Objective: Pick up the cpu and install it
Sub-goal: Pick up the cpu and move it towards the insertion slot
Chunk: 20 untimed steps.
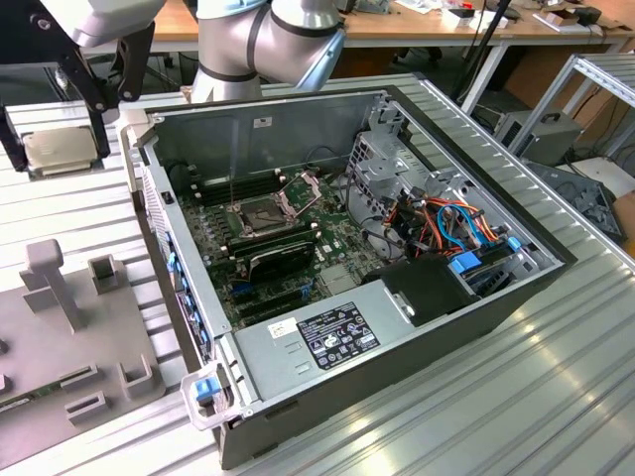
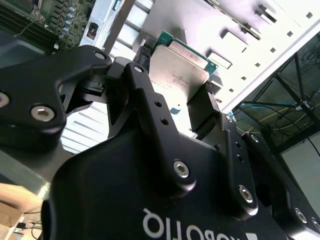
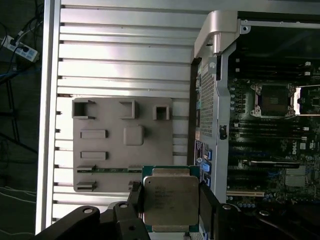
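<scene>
— Well, where's the cpu?
— At the exterior view's left, gripped by its edges between the closed-in tool fingers, above the slatted counter.
— And rightward?
— An open computer case. Its socket lies bare, with the frame tilted up.

We see the cpu with a dull silver-grey metal top, smooth and slightly reflective, rimmed by a green board edge. The gripper looks smooth, matt black, and is dotted with shiny metal screw heads. The table is pale ribbed metal with a soft sheen. The computer case is bare grey sheet metal inside and dark outside. The fixture plate is matt grey and looks like plastic.
</scene>
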### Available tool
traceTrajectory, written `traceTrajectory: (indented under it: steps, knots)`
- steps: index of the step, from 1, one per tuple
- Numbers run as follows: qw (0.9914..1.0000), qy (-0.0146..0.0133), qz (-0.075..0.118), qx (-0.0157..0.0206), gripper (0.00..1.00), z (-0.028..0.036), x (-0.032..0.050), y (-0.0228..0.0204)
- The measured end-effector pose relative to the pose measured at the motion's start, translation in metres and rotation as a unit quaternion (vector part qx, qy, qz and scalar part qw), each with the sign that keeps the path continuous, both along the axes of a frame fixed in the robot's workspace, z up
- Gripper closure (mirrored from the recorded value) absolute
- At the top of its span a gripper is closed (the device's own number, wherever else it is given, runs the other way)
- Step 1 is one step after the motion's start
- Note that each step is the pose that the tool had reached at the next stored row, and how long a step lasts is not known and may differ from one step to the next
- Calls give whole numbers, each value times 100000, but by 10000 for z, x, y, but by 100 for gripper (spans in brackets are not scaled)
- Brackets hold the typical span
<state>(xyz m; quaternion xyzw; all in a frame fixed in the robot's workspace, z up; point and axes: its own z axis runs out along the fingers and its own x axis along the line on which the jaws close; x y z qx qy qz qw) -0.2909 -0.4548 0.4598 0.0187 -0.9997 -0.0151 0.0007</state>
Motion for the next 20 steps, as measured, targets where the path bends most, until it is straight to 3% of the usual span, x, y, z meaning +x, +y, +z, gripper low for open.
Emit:
traceTrajectory:
  steps: [20]
  knots:
    - [100000,99,6,-1,45,-5,344,0]
